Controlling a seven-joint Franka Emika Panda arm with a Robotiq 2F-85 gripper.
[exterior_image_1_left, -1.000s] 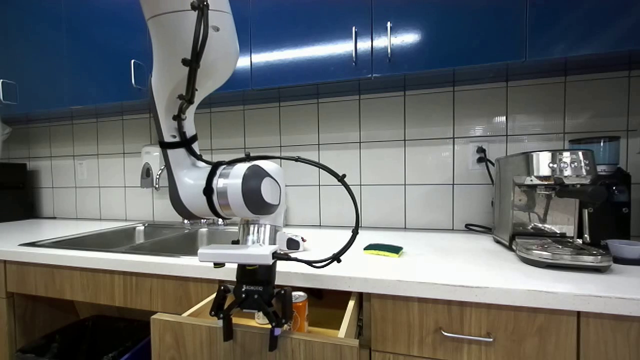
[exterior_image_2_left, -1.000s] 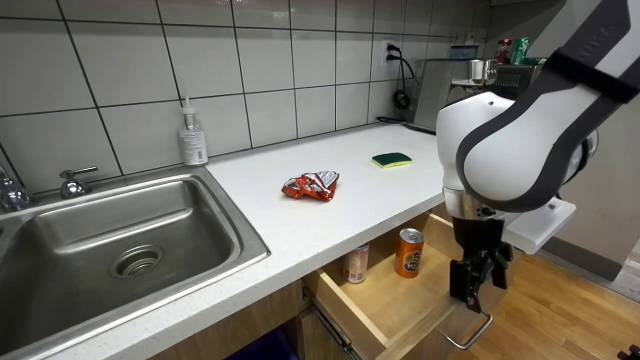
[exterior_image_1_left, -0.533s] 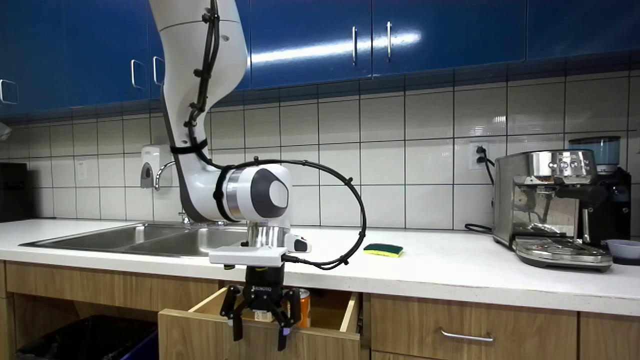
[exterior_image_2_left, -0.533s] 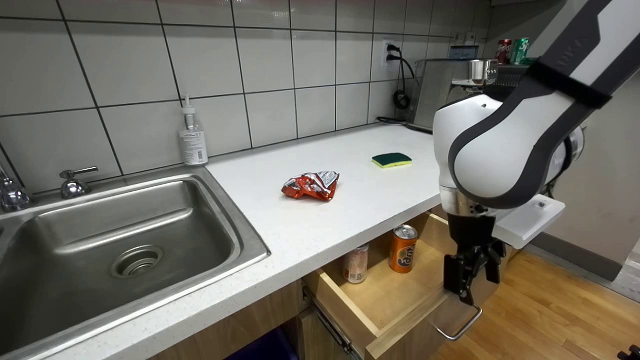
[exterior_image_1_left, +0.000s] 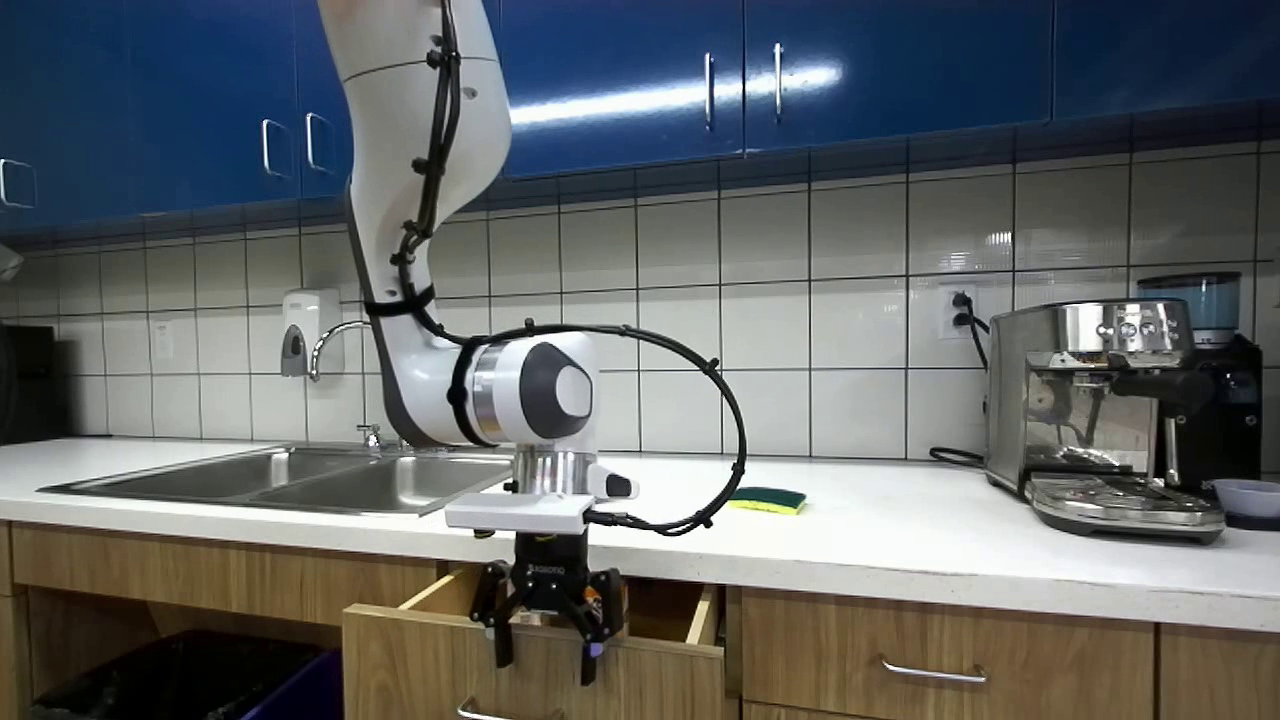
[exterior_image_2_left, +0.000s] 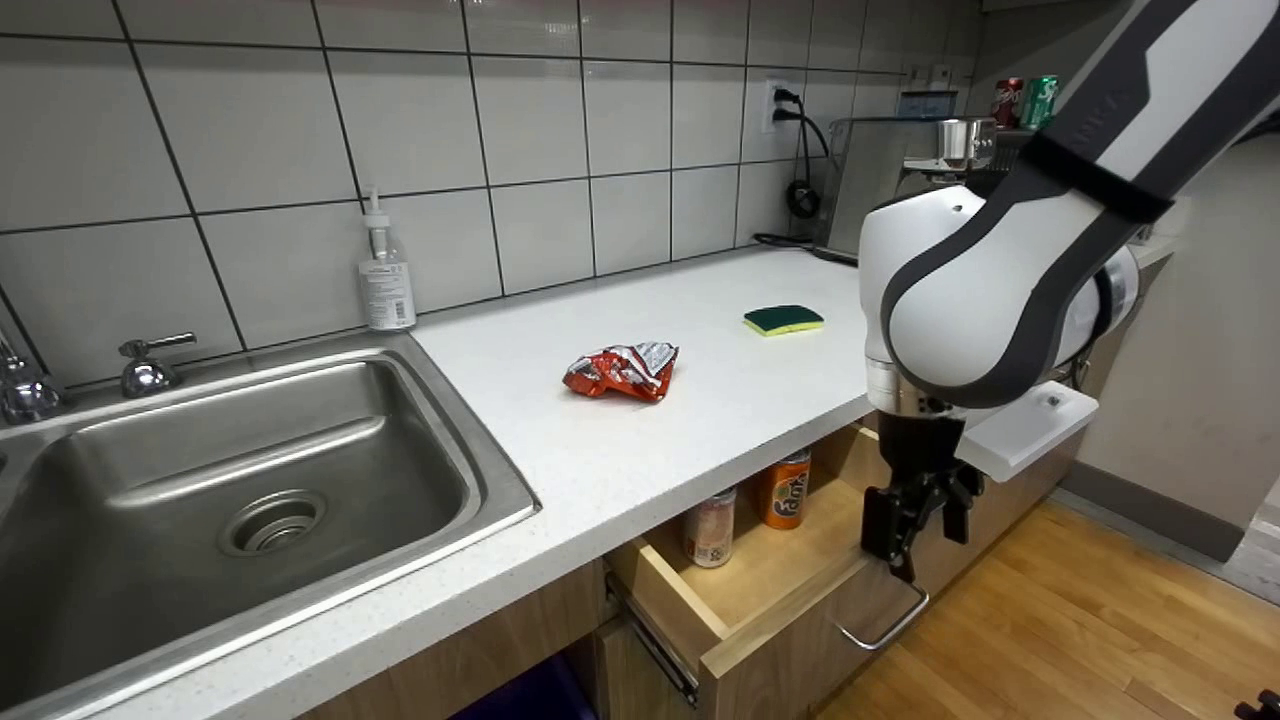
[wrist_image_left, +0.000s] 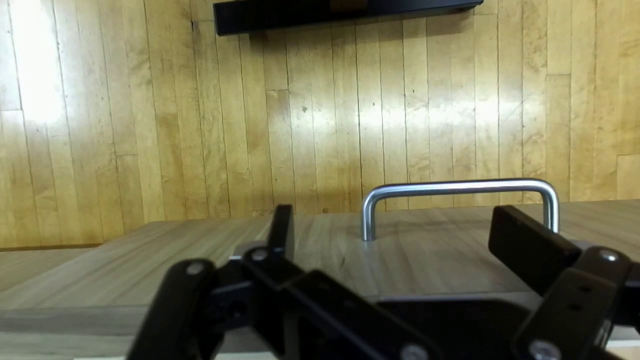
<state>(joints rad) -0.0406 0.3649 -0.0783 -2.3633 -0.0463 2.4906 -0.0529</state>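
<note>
My gripper (exterior_image_1_left: 546, 660) is open with nothing between its fingers. It points down at the outer face of a partly open wooden drawer (exterior_image_1_left: 420, 660) and appears to press against it. In an exterior view the gripper (exterior_image_2_left: 930, 545) is just above the drawer's metal handle (exterior_image_2_left: 890, 632). In the wrist view the handle (wrist_image_left: 457, 188) shows beyond the spread fingers (wrist_image_left: 394, 214), not gripped. Inside the drawer stand an orange can (exterior_image_2_left: 785, 495) and a pale can (exterior_image_2_left: 711, 532) near the back, under the counter edge. The gripper partly hides the orange can in an exterior view.
On the white counter (exterior_image_2_left: 520, 420) lie a crumpled red wrapper (exterior_image_2_left: 622, 372) and a green-yellow sponge (exterior_image_2_left: 783, 320). A metal sink (exterior_image_2_left: 440, 480) and pump bottle (exterior_image_2_left: 387, 280) are beside them. A coffee machine (exterior_image_1_left: 1090, 400) stands on the counter; a dark bin (exterior_image_1_left: 180, 670) is below.
The drawer has slid further in under the counter, and the open gripper has moved inward with it. The orange can has moved with the drawer, closer to the pale can, which has hardly shifted.
</note>
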